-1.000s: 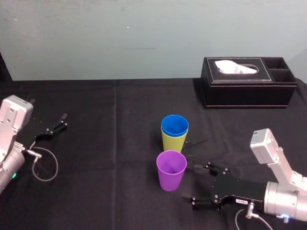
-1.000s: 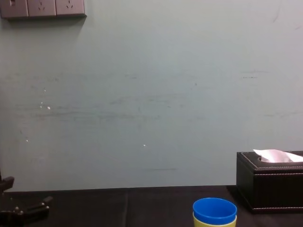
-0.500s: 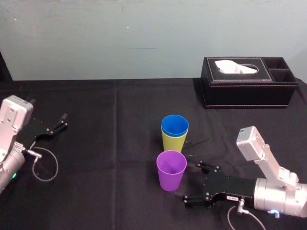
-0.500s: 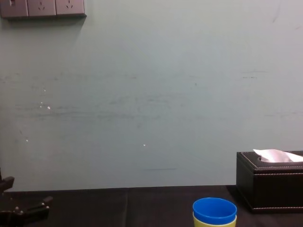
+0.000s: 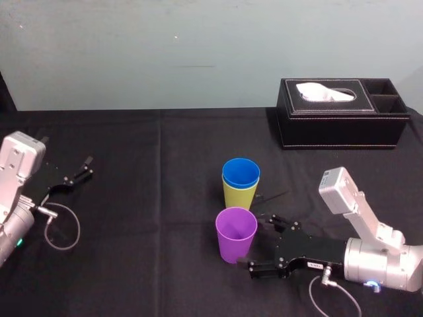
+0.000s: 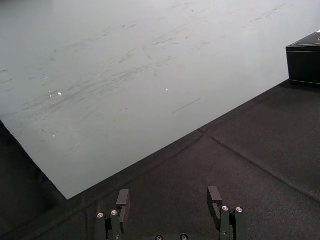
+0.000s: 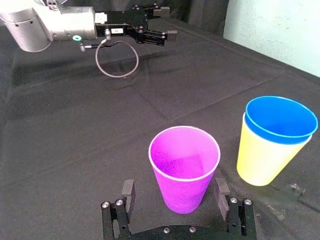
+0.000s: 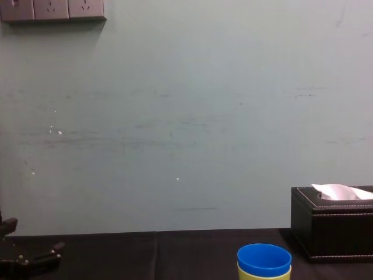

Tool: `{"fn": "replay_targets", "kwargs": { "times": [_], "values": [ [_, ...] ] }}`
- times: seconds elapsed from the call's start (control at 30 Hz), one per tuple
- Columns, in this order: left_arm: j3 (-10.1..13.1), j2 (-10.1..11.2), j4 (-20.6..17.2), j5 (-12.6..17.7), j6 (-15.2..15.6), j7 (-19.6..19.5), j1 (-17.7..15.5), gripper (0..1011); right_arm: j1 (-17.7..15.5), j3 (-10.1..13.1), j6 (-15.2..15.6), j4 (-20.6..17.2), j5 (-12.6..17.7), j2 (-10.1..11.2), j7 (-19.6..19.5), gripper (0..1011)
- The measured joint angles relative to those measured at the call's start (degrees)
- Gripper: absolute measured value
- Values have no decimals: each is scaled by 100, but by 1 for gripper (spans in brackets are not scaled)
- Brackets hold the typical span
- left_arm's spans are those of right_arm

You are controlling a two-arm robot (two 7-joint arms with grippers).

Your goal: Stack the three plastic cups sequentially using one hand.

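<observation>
Cups stand near the middle of the black table (image 5: pixel 145 218). The blue cup (image 5: pixel 240 173) sits inside the lime-green cup (image 5: pixel 238 197). The purple cup (image 5: pixel 236 235) stands upright by itself just in front of them, close but not touching. The right gripper (image 5: pixel 262 243) is low at the right side of the purple cup. Its fingers are spread wide, one on each side of the cup's lower part, with a gap to the cup. The left gripper (image 5: pixel 74 174) rests far at the table's left, its fingers apart and holding nothing. A black tissue box (image 5: pixel 340 122) is at the back right.
</observation>
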Motion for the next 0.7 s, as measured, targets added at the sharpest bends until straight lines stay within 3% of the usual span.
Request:
{"fn": "replay_targets", "kwargs": {
  "times": [0.7],
  "values": [
    [0,0,0,0,0,0,0,1011,333,-143,135,191,-136,-261,-68,1000]
  ]
}}
